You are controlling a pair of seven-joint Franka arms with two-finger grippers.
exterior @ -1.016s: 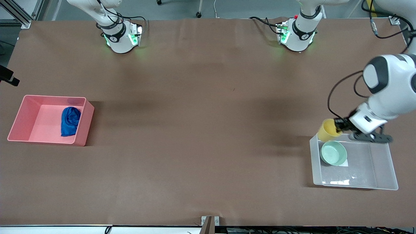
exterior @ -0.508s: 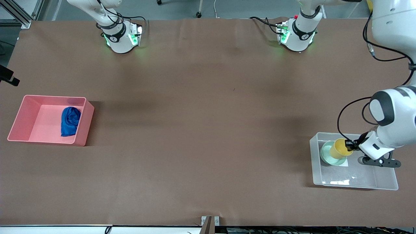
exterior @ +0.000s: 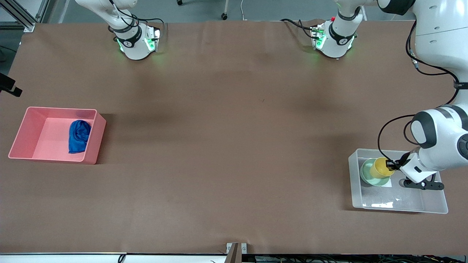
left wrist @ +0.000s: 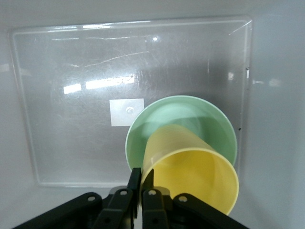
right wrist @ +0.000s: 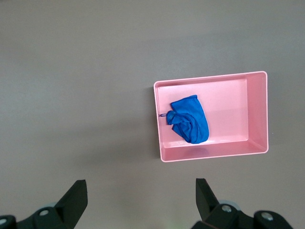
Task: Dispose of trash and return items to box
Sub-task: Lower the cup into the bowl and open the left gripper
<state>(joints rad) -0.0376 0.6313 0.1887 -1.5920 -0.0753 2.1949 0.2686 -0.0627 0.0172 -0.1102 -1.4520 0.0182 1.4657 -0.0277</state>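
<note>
Cup (exterior: 381, 167) sat pinched at its rim by the left end effector (left wrist: 142, 183), over the bowl (exterior: 368, 175) in the box (exterior: 435, 210) at the tabletop's left-arm edge; releasing seemed next. Right end effector (right wrist: 140, 198) waited, spread empty, high over the rag (exterior: 78, 136).

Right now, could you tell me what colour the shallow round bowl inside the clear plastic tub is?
Mint green; the shallow round bowl shows best in the left wrist view.

Left end effector (left wrist: 142, 179) clamped (right end effector (right wrist: 140, 198) spread).
</note>
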